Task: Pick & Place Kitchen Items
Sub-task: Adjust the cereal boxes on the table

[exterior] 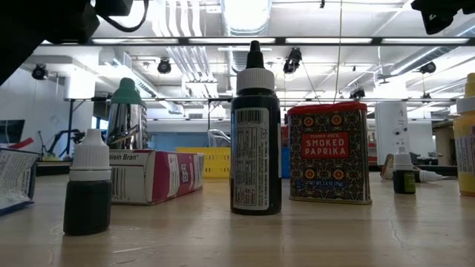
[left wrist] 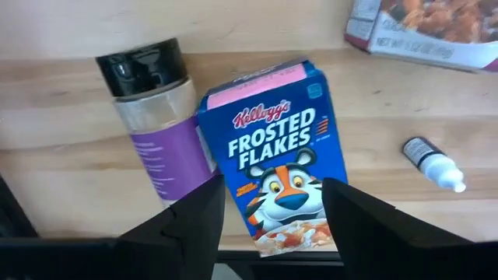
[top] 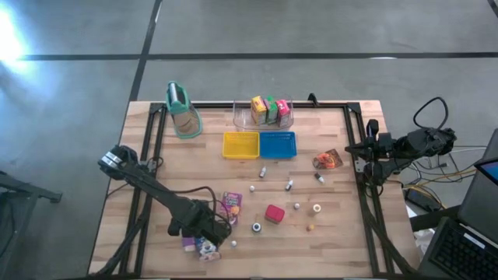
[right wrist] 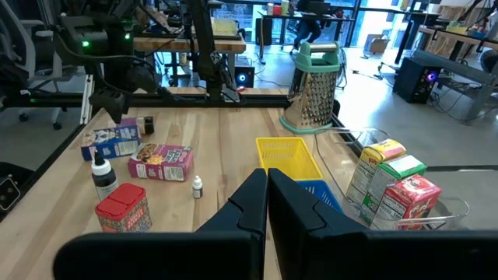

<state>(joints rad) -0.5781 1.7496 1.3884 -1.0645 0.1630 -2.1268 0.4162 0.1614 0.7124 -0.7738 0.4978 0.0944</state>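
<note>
Wooden desk scene — left pincer stood part-open astride a Frosted Flakes carton, not yet clamped, beside a purple-labelled jar; right pincer hung shut, empty.

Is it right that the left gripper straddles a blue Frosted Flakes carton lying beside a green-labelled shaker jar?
Not quite. The shaker jar has a purple label and black cap, as the left wrist view shows. The left gripper does straddle the blue Frosted Flakes carton beside it.

Closed right pincer above yellow tray
</note>
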